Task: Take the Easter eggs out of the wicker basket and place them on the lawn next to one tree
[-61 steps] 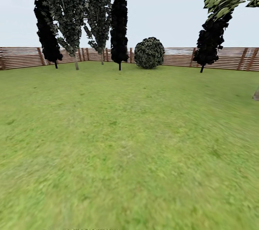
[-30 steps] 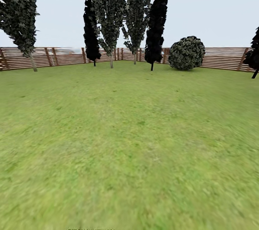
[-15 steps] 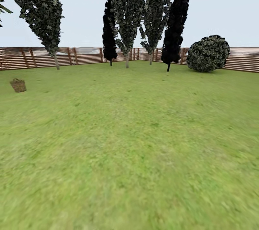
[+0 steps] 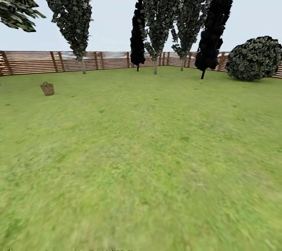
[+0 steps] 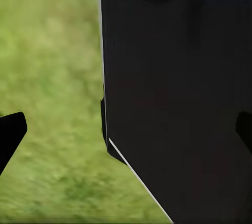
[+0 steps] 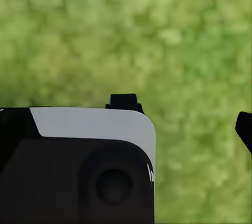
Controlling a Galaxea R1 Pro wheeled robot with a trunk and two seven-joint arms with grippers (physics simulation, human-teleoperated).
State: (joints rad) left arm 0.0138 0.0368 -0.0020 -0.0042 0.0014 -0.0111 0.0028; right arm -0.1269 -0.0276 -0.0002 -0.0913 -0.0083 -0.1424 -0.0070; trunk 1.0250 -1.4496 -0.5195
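Observation:
The wicker basket point(image 4: 47, 88) stands far off on the lawn point(image 4: 149, 153), at the left of the head view, short of the fence. It is too small to tell whether the Easter eggs are in it. Leafy branches of a tree point(image 4: 15, 4) hang into the upper left corner, its trunk out of view. In the left wrist view my left gripper point(image 5: 126, 135) is open over grass, fingertips point(image 5: 11, 129) wide apart, with a dark robot panel point(image 5: 178, 103) across it. The right gripper point(image 6: 131, 129) looks down on grass, with one fingertip point(image 6: 244, 128) showing.
A brown slatted fence point(image 4: 35, 62) closes the far side of the lawn. Several slim trees point(image 4: 156, 11) stand in front of it, two of them black point(image 4: 213, 27). A round dark bush point(image 4: 254, 58) sits at the far right. Open grass stretches between me and the basket.
The head view has swung to the left, so trees and bush slide right in the picture. The wicker basket has come into view at the left.

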